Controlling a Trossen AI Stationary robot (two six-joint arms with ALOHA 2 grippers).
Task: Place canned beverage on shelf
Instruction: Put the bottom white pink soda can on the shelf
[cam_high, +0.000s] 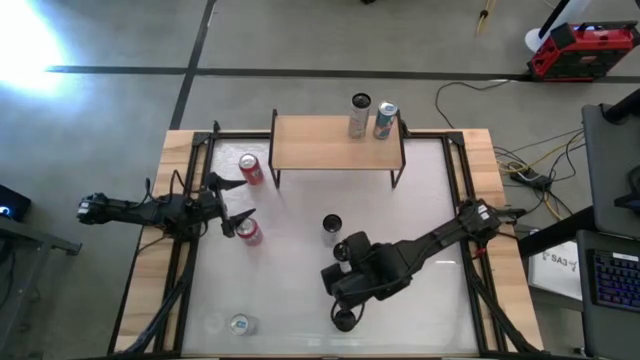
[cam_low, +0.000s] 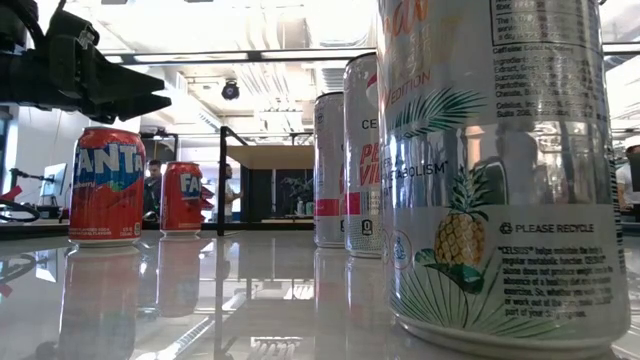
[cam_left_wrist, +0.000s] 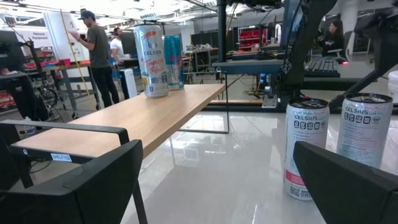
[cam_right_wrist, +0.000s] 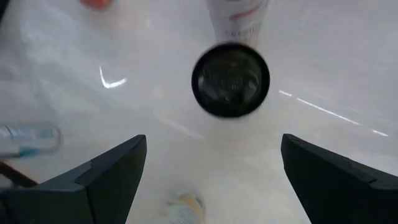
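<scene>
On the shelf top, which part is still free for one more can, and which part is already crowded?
The shelf is bare from its left edge across the middle, up to the two cans standing close together at its back right corner. On the table, the crowded parts are near the left gripper, between two red cans, and around the right gripper.

The left arm extends in from the left edge of the worktop, its left pincer (cam_high: 232, 205) spread open and level. The right arm reaches diagonally inward from the right, its right pincer (cam_high: 338, 272) open, pointing down at a slant
</scene>
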